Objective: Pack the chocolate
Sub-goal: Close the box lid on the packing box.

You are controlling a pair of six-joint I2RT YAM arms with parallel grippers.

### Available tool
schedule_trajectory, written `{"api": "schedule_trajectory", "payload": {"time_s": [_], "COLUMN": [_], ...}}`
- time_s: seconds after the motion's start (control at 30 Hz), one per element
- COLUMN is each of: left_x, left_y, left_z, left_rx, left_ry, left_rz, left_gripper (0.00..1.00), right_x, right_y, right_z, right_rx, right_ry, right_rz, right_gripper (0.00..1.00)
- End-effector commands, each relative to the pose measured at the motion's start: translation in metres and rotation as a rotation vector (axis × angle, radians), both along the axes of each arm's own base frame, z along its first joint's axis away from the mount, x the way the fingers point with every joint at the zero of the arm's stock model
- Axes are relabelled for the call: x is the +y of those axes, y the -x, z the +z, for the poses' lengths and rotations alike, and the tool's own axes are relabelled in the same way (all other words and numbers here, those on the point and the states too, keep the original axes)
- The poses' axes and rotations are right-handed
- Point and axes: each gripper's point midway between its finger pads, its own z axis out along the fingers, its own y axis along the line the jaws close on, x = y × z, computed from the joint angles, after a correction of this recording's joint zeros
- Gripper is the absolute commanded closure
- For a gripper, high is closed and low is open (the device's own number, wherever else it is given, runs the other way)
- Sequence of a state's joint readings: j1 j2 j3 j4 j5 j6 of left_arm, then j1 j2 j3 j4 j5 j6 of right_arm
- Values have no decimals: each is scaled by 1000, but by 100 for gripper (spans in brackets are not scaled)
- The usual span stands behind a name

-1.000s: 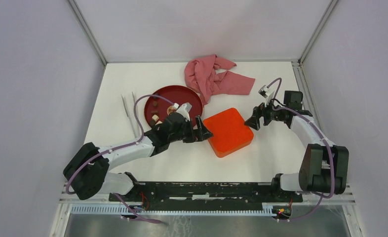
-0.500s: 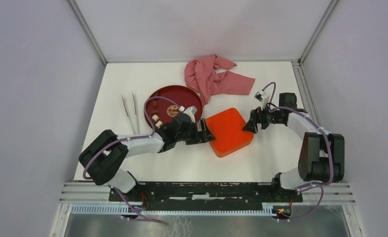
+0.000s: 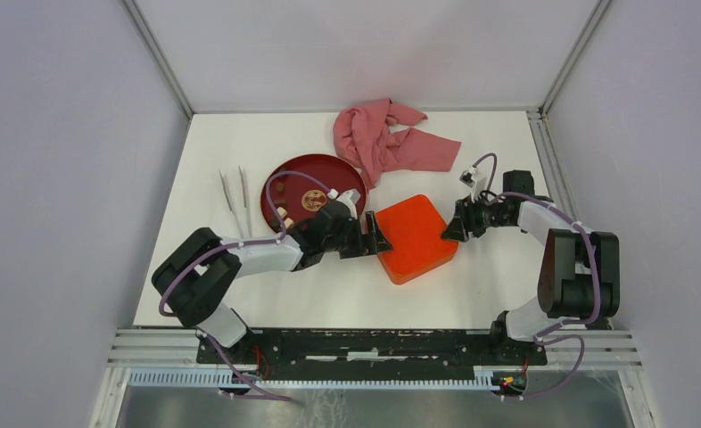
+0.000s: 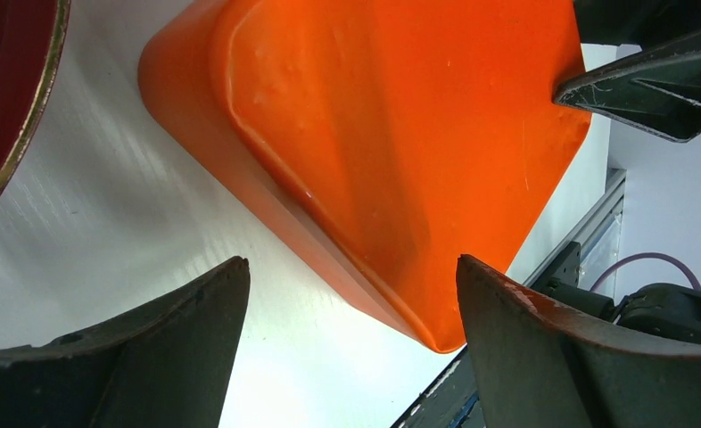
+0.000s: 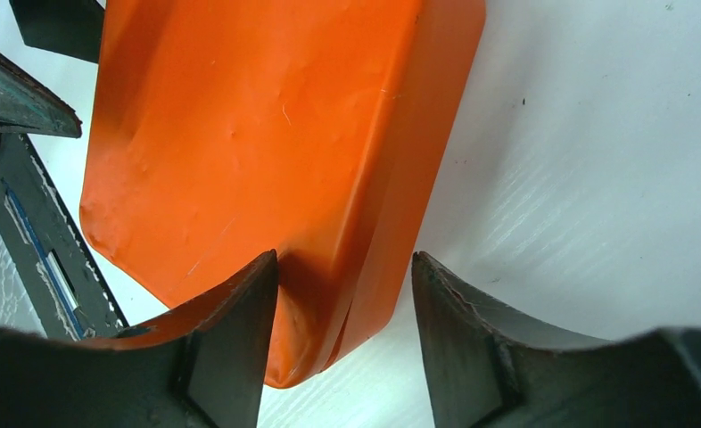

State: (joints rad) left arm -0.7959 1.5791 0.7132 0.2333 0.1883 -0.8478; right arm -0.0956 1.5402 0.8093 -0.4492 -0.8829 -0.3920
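On the desk (image 3: 472, 294) are a red plate (image 3: 298, 169) and a shut orange tin (image 3: 414, 236). The left pincer (image 3: 372, 239), wide open, and the right pincer (image 3: 454, 228), half open over the tin's edge, hold nothing. The chocolate (image 3: 282, 214) on the plate looks tiny and crumbly: pinch its sides softly.

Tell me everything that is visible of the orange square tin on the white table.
The orange square tin has rounded corners and a smooth, glossy top with small dents and scratches; a stepped edge runs round it. It is closed, so its inside is hidden. It lies flat on the white table, turned cornerwise, right of the round dark-red plate. The open left gripper faces its left corner; the open right gripper straddles its right corner. Contact is unclear.
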Motion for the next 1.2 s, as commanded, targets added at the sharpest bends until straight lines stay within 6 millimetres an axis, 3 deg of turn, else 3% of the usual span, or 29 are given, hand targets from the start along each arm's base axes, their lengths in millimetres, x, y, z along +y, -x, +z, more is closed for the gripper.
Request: {"api": "schedule_trajectory", "payload": {"time_s": [0.0,0.17,0.3,0.47,0.6,0.73,0.93,1.17], "left_x": [-10,-3,17,33,12,-25,-80,-109], "left_y": [-8,-11,-8,-1,2,-6,-19,-39], "left_z": [11,16,24,57,92,109,93,56], "left_rx": [-33,-63,-93,-154,-194,-222,-199,-173], "left_ry": [23,-18,-96,-103,-14,19,16,-20], "left_rz": [-17,-7,9,9,-71,-152,-266,-295], "left_gripper": [10,11,14,23,36,59,69,71], "right_x": [-8,-11,-12,-14,-15,-15,-16,-17], "right_y": [-6,-4,-4,-4,-5,-5,-6,-7], "right_z": [-2,-8,-11,-12,-12,-13,-13,-12], "right_rx": [-2,10,14,10,4,5,-2,-6], "right_ry": [17,29,40,51,55,57,65,70], "right_rz": [-14,-18,-17,-18,-22,-22,-26,-30], "right_gripper": [42,53,56,57,57,58,59,59]}}
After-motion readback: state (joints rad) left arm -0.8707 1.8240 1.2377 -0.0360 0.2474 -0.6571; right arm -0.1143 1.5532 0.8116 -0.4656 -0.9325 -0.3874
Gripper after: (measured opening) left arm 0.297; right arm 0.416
